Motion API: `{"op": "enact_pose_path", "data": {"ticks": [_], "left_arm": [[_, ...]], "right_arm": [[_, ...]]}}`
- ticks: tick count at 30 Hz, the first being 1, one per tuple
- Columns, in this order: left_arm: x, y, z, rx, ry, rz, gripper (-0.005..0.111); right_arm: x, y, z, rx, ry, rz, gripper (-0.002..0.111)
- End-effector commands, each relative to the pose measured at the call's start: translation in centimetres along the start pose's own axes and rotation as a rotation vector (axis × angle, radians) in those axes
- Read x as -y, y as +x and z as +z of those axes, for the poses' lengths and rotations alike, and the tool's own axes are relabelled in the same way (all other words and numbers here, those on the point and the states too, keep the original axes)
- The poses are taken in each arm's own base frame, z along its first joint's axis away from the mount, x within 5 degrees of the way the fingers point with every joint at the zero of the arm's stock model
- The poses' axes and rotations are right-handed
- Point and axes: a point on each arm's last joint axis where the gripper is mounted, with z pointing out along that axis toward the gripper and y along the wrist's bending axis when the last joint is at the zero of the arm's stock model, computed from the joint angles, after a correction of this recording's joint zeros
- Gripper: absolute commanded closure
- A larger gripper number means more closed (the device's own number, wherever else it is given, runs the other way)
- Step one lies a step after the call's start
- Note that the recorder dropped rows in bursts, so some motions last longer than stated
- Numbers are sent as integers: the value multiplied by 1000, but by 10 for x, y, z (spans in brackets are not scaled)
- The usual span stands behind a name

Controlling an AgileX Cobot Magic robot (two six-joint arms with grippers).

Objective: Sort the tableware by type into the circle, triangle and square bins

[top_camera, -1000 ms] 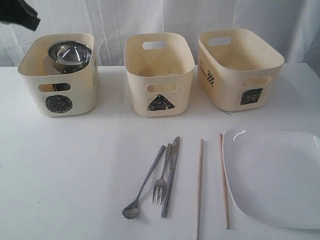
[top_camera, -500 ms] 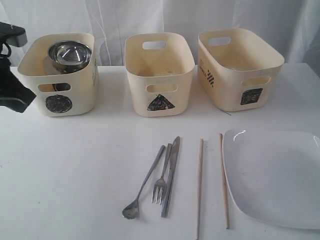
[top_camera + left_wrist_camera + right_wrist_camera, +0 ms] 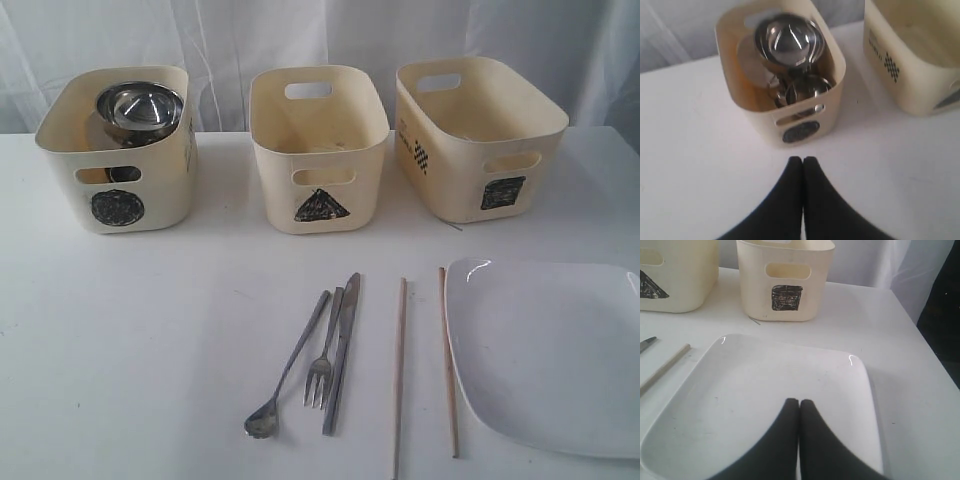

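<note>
Because the right gripper (image 3: 799,402) is hung just above the plate (image 3: 765,370), this arm is judged to be the nearer one for it. Its two black fingers are pressed together, and nothing is held between them.

The plate is laid flat at 4 o'clock on the table (image 3: 150,330). From the plate, the square bin (image 3: 752,295) is found toward 12 o'clock, a little apart.

The left gripper (image 3: 803,160) is squeezed tight too, with nothing in it. It is pointed at the circle bin (image 3: 765,120), which is set at 10 o'clock, with a steel bowl (image 3: 790,42) on top inside.

The spoon (image 3: 295,358), fork (image 3: 319,380) and knife (image 3: 347,310) are laid side by side near 6 o'clock. The chopsticks (image 3: 400,370) are placed between them and the plate. Their long sides are all run from 6 toward 12 o'clock. Only the spoon is tipped a bit toward 1.

For the plate to be lifted, it is thought that the fingers must first be opened and one edge caught.
</note>
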Motion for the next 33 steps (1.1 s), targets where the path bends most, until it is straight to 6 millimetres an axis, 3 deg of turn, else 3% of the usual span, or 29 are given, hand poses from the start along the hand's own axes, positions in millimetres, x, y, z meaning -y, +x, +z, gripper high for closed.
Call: {"op": "enact_pose_path", "data": {"ticks": [1,6,10,15,23,28,33], "left_arm": [[2,9,-25,119,-18,-4,107],[6,46,-33,61,-14,16,107],[10,70,-43,148,-18,-7,107],[15,83,-75,326,2,-76,107],[19,99,-91,260,15,-46,107],[6,116,-90,59,-146,155,107],[1,143,-91,-210,-191,1,107]], "right_arm": [[0,0,0,12,1,-6,108],[0,0,0,12,1,-6,108],[0,0,0,12,1,-6,108],[0,0,0,12,1,-6,108],[0,0,0,14,1,-6,108],[0,0,0,14,1,-6,108],[0,0,0,12,1,-6,108]]}}
